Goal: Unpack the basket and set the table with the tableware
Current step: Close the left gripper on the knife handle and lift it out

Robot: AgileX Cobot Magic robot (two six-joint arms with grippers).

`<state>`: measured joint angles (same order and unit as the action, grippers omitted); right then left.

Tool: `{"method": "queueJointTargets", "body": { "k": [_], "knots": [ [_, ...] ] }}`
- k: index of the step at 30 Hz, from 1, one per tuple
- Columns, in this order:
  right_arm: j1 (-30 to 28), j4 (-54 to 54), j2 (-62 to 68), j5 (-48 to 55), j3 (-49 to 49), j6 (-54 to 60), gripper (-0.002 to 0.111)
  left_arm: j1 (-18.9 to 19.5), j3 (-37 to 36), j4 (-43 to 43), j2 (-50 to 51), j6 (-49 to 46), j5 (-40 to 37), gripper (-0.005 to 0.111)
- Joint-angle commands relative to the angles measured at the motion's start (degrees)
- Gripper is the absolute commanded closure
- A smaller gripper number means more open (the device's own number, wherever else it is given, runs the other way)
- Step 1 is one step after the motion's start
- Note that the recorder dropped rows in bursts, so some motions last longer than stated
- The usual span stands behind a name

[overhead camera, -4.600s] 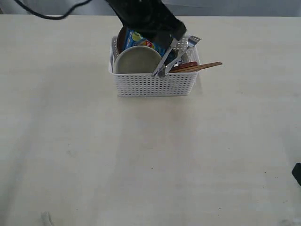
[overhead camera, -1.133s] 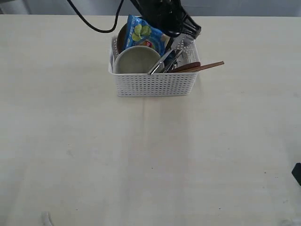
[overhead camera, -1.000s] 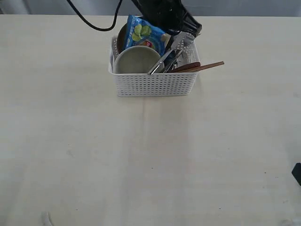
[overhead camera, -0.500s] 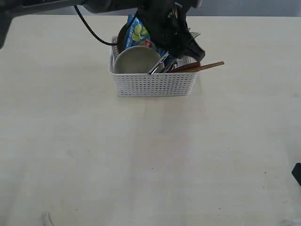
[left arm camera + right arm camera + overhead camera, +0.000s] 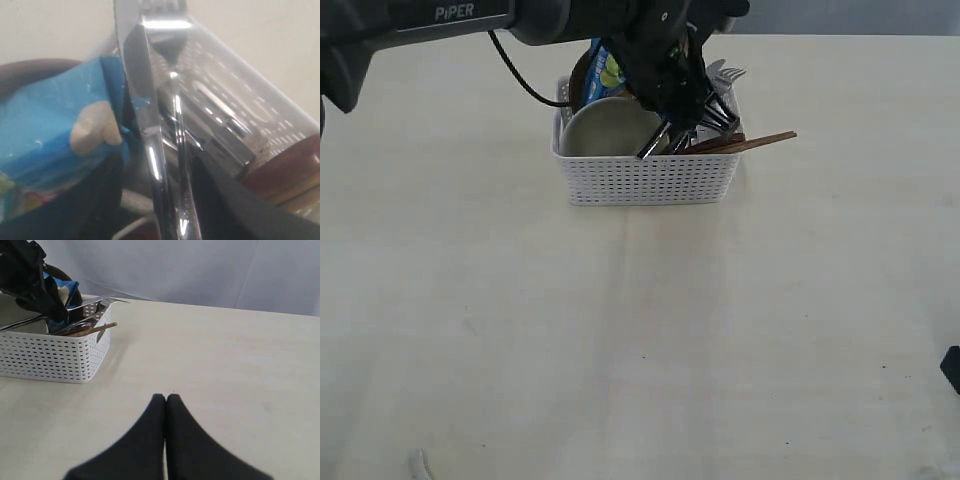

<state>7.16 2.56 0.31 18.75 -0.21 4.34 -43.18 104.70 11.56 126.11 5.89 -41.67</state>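
Left pincer (image 5: 692,110) (image 5: 167,200): mine, down inside the basket (image 5: 650,178). 2 dark fingers (image 5: 95,200) spread wide, 1 on each side of the cutlery, nothing clamped yet.
Basket spot: far side of the table (image 5: 620,330), mid-width in the exterior view, everything packed inside.
Plate (image 5: 578,78): brown, standing on edge at the back left corner.
Chip bag (image 5: 611,72): blue, leaning on the plate. Not tableware, so it waits.
Bowl (image 5: 605,128): cream, tipped toward the front, filling the left half.
Knife (image 5: 142,100) and fork (image 5: 167,30): steel, side by side, slanting up toward the right end. Handles sit low and the tines poke above the rim.
Spoon (image 5: 722,137) and chopsticks (image 5: 765,138): resting across the right rim, chopstick tips jutting past it.
Right pincer (image 5: 165,405): clenched tight, empty, over bare table, well apart from the basket.
Handling: I reckon knife and fork are light, rigid and slick, so a loose pinch could let them twist or slide.
Hold: mid-shaft, both together, squeezing across the flats, then lifting along their slant to clear bag and wall.
Left wrist view: shows the gap between my fingers and the steel. What looks like the steel cup (image 5: 225,125) sits behind the fork, and my arm hides all that in the exterior view.
Exterior view: the only 1 with the whole layout. The right wrist view sees the basket side-on.
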Motion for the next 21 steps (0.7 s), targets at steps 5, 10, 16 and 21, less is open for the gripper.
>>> {"method": "queueJointTargets", "body": {
  "k": [5, 10, 16, 21],
  "knots": [
    [0.18, 0.0, -0.31, -0.37, 0.21, -0.11, 0.109, 0.18, -0.14, -0.27, 2.29, 0.98, 0.53, 0.082],
    [0.18, 0.0, -0.31, -0.37, 0.21, -0.11, 0.109, 0.18, -0.14, -0.17, 2.28, 0.98, 0.97, 0.089],
    [0.18, 0.0, -0.31, -0.37, 0.21, -0.11, 0.109, 0.18, -0.14, 0.09, 0.74, 0.98, 1.08, 0.107],
    [0.18, 0.0, -0.31, -0.37, 0.21, -0.11, 0.109, 0.18, -0.14, 0.22, -1.75, 0.98, 1.43, 0.107]
  ]
}}
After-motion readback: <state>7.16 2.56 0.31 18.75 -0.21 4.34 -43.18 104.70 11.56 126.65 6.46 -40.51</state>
